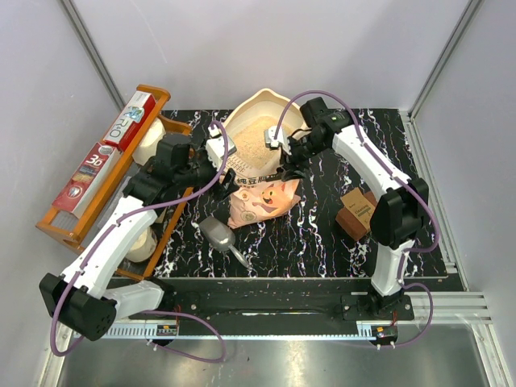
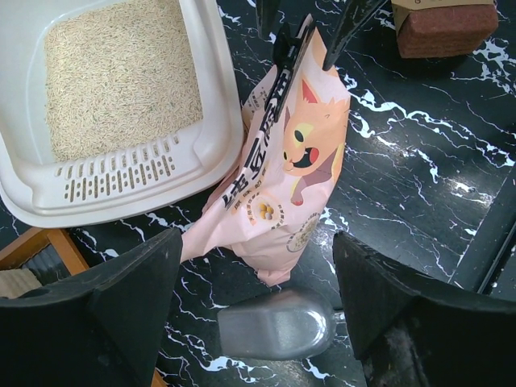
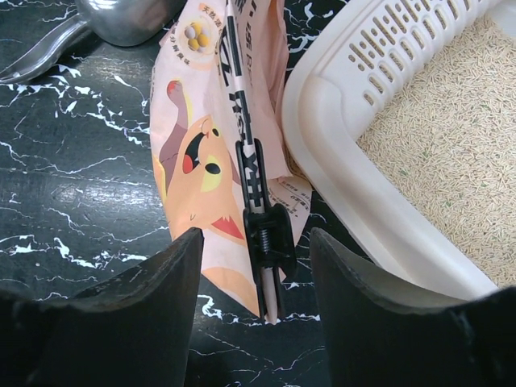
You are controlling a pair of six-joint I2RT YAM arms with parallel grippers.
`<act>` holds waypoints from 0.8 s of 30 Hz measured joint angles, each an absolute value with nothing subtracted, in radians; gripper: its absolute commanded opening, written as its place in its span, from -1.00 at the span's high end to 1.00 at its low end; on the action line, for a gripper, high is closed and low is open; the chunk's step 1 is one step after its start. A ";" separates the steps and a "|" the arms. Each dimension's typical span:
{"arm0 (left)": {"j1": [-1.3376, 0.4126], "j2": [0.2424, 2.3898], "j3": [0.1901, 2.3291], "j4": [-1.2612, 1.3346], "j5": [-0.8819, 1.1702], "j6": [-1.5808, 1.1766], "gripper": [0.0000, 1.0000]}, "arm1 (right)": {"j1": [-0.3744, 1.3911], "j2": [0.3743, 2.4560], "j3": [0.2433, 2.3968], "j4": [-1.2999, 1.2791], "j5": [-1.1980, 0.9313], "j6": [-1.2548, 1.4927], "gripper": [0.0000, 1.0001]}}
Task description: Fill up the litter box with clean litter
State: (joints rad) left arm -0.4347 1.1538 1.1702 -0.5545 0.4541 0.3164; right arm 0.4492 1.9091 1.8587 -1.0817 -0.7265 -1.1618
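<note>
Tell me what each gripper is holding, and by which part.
Nothing is held. The right gripper straddles the black clip on the pink bag with open jaws; the left gripper is open too.

The clean litter (image 2: 121, 72) is held in the litter box (image 2: 121, 205); the bag (image 2: 298, 161) is placed before it, the scoop (image 2: 278, 322) nearer, the rack (image 1: 60, 228) leftward.

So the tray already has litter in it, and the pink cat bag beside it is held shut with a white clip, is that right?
Not quite: the clip on the bag is black, not white, as the right wrist view shows. The rest holds: the tray has litter in it, and the pink cat bag lies beside it.
</note>
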 measured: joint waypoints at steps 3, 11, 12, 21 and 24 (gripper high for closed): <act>-0.434 1.154 1.170 -0.554 0.460 0.316 -0.59 | 0.449 1.913 1.859 -1.070 -0.723 -1.153 -0.19; -0.434 1.154 1.168 -0.554 0.468 0.314 -0.58 | 0.449 1.921 1.859 -1.066 -0.716 -1.147 -0.04; -0.434 1.154 1.167 -0.554 0.468 0.314 -0.58 | 0.449 1.924 1.859 -1.066 -0.716 -1.147 0.01; -0.434 1.154 1.156 -0.551 0.473 0.313 -0.58 | 0.450 1.948 1.859 -1.068 -0.715 -1.147 0.13; -0.434 1.154 1.156 -0.551 0.476 0.313 -0.58 | 0.450 1.948 1.859 -1.068 -0.715 -1.147 0.12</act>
